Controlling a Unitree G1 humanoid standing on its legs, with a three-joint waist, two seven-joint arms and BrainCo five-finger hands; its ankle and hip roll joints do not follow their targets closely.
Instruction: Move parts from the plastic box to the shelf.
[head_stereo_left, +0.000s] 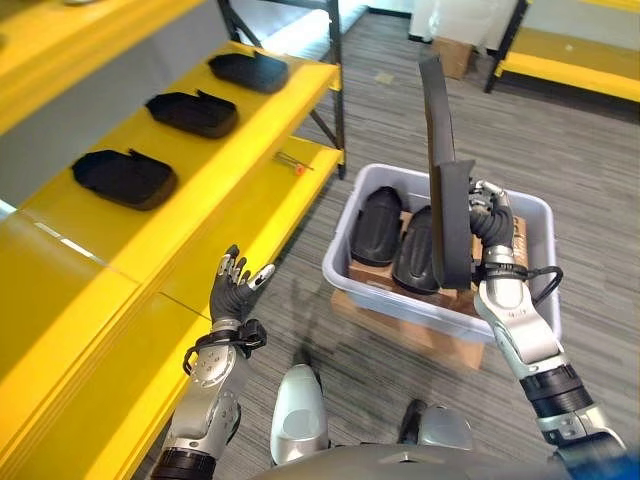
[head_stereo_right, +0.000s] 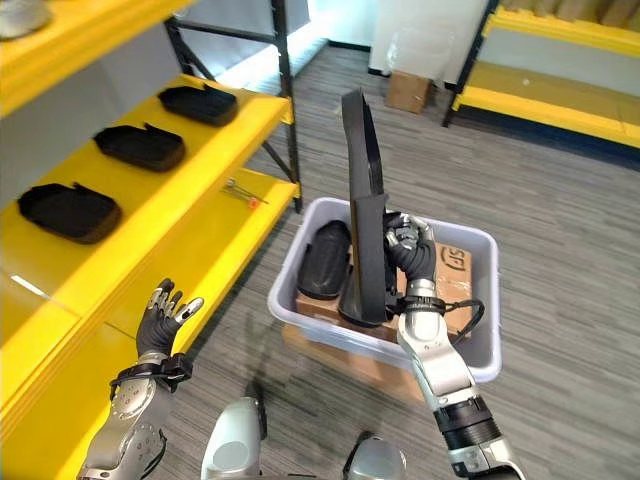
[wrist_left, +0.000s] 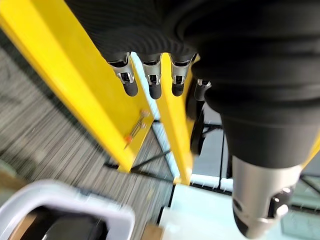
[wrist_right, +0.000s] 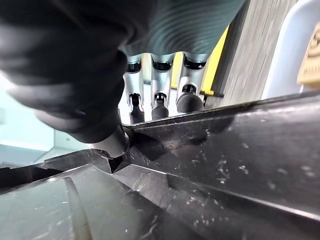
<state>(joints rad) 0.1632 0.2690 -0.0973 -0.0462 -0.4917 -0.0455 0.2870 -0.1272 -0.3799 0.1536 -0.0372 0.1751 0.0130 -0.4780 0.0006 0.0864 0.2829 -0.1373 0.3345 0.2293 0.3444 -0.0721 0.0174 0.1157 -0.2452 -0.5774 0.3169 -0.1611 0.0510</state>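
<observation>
Fingers of the right hand clasp a long black part, upright above the grey plastic box at right. Left hand hangs unclenched, holding nothing, near the yellow shelf, where three black parts lie.

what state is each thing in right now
right hand: shut on a tall black part, held upright above the box
left hand: open, holding nothing
plastic box: open, two parts lying inside
shelf: three parts lying on it
</observation>
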